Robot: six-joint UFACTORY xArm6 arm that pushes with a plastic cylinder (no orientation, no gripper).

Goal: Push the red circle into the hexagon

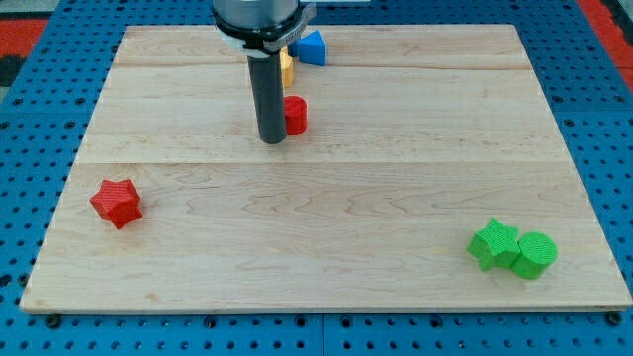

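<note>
The red circle (pixel 295 115) lies on the wooden board near the top middle, partly hidden by my rod. My tip (pixel 272 140) rests on the board just left of and slightly below the red circle, touching or nearly touching it. A yellow block (pixel 286 67), likely the hexagon, sits just above the red circle and is mostly hidden behind the rod. A blue block (pixel 312 47) lies to the upper right of the yellow one.
A red star (pixel 117 202) lies at the left side of the board (pixel 316 237). A green star (pixel 494 243) and a green cylinder (pixel 535 254) touch each other at the lower right. Blue pegboard surrounds the board.
</note>
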